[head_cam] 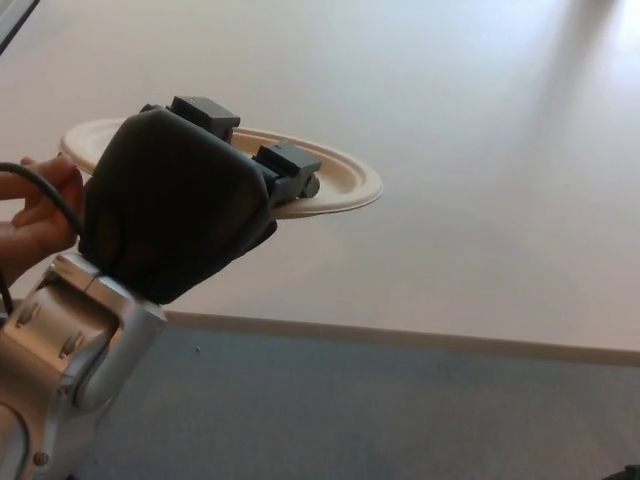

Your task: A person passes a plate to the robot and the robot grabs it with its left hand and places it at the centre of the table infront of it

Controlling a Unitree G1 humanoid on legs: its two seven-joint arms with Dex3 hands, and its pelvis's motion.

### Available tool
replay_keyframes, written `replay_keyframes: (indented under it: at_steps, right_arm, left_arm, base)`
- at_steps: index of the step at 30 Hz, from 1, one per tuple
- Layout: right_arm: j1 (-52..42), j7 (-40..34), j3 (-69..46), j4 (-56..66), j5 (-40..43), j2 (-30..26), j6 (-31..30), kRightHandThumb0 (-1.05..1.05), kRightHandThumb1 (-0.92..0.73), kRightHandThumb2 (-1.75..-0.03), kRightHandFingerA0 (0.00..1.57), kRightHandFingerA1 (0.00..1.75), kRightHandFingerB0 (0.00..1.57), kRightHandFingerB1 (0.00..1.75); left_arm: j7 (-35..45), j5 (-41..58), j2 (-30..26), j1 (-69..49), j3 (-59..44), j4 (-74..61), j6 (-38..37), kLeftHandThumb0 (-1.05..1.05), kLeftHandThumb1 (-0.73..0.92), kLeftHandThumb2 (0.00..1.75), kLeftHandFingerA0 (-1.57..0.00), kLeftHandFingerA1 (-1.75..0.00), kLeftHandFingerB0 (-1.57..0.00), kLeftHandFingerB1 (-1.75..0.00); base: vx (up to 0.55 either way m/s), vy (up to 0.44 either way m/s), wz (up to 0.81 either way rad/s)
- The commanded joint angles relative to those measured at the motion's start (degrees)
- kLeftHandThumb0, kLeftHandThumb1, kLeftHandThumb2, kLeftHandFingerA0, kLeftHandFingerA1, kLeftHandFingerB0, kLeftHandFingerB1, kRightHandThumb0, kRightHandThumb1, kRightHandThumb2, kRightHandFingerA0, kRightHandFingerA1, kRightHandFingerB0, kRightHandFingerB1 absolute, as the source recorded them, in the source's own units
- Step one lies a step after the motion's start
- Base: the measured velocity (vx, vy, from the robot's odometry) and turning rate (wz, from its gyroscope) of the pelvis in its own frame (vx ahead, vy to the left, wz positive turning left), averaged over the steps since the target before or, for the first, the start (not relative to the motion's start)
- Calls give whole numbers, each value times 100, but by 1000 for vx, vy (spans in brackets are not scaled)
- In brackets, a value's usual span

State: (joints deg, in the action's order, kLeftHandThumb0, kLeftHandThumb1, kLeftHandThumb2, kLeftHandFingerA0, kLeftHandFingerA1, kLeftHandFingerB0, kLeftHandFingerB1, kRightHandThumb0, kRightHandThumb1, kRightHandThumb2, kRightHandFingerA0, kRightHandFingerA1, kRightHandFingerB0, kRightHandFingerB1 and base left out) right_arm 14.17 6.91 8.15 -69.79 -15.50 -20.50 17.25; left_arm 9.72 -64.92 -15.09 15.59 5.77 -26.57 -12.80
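Observation:
A beige paper plate [340, 180] hangs nearly level above the left part of the table. My left hand [185, 200] is shut on its near rim, its back toward the camera and hiding much of the plate. Two fingers [290, 165] lie over the top of the plate. A person's hand [40, 215] at the left edge still holds the plate's far left rim. My right hand just shows at the bottom right corner.
The pale table [480, 150] fills the upper and right part of the view, its front edge [420, 338] running across below my hand. Grey floor [400, 420] lies beneath. My silver left forearm [70, 350] enters from the bottom left.

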Motion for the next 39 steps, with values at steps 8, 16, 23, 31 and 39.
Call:
replay_keyframes:
  at_steps: [8, 16, 23, 31, 39]
  right_arm:
    - [191, 76, 31, -32, -43, -118, -127, -55, -65, -58, 71, 68, 53, 51]
    - [127, 54, 47, -20, -45, -152, 10, -56, -65, -58, 71, 70, 55, 53]
    - [206, 58, 79, 2, -67, -134, -66, -60, -64, -60, 73, 71, 54, 52]
    - [214, 82, 38, 61, -17, -130, -16, -59, -64, -59, 72, 72, 54, 53]
    - [304, 161, 82, 108, -41, -128, -100, -58, -64, -59, 68, 68, 53, 52]
  left_arm:
    - [-157, -67, -13, 264, 121, 300, 465, -26, 69, 60, -97, -148, -90, -50]
    - [-647, -402, 259, 868, 798, 1486, 648, -27, 66, 59, -95, -152, -90, -52]
    - [-1146, -334, 585, 1334, 1382, 2782, 711, -32, 57, 57, -101, -147, -88, -48]
    - [-1947, -484, 905, 1906, 2193, 4346, 793, -33, 53, 58, -99, -146, -85, -48]
    - [-1757, -395, 1017, 2471, 2571, 5593, 1171, -29, 50, 56, -92, -137, -79, -46]
  base:
    - [0, 0, 0]
    - [0, 0, 0]
    - [0, 0, 0]
    - [0, 0, 0]
    - [0, 0, 0]
